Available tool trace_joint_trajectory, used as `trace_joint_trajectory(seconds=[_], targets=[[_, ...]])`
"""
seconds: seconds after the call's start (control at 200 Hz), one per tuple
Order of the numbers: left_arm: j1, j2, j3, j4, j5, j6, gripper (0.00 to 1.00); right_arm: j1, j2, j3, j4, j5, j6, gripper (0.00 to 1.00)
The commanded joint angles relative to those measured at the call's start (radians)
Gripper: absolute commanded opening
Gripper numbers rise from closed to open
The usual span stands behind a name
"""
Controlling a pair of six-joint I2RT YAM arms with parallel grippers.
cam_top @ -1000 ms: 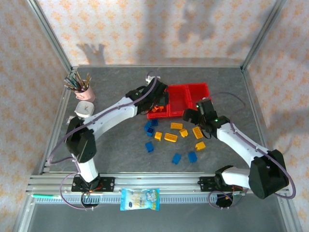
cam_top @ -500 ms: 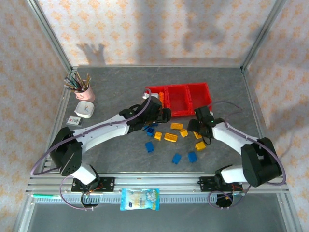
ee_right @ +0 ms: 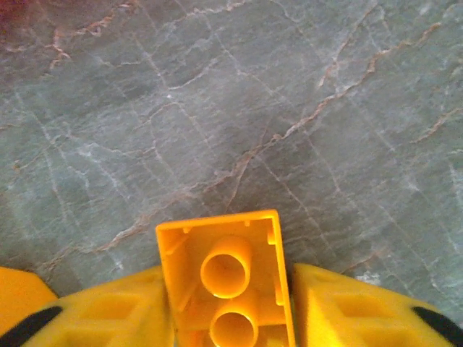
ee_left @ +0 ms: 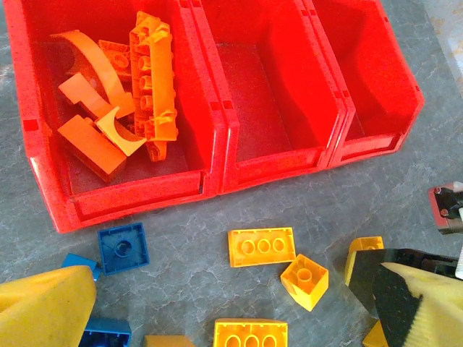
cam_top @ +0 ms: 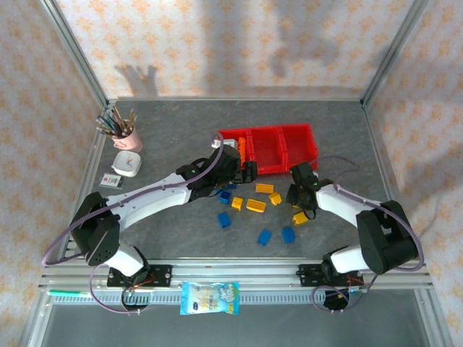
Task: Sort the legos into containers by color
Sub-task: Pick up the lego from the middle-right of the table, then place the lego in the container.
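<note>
Your right tool is closed on a yellow brick. Its two yellow fingers press on the long sides of the brick, and the hollow underside with two round tubes faces the wrist camera. Behind the brick you see the grey marbled bench. I cannot tell if the brick rests on the bench or hangs just above it. In the top view this tool is just in front of the right end of the containers, among the loose yellow pieces.

Your left tool is wide open, with one finger at each lower corner of its wrist view. Between and under the fingers lie a yellow three-stud brick, a small yellow cube and a flat blue square, all on the bench and apart from each other. Just beyond them stand the three red containers in a row. The left compartment holds the orange pieces, some curved and one long. The middle and right compartments show their bare red floor.

Nearer to the arm bases, more blue bricks lie on the bench. At the far left stands a pink cup with pencils, well apart from the containers.
</note>
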Motion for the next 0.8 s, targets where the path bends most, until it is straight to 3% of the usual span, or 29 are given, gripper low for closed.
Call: trace_joint_trajectory(seconds=[0.0, 0.1, 0.385, 0.631, 0.791], targets=[[0.000, -0.037, -0.011, 0.017, -0.030, -0.011, 0.99, 0.019, 0.012, 0.010, 0.011, -0.007, 0.001, 0.37], [0.005, -0.051, -0.020, 0.019, -0.040, -0.016, 0.99, 0.020, -0.003, 0.029, 0.000, -0.001, -0.014, 0.30], [0.046, -0.132, -0.054, 0.032, -0.067, -0.016, 0.99, 0.075, 0.003, 0.228, -0.057, -0.012, -0.061, 0.27], [0.096, -0.205, -0.091, 0.000, -0.105, -0.025, 0.99, 0.213, 0.216, 0.541, -0.056, -0.011, -0.102, 0.27], [0.128, -0.251, -0.120, -0.033, -0.139, -0.031, 0.99, 0.247, 0.401, 0.765, -0.060, -0.014, -0.134, 0.27]])
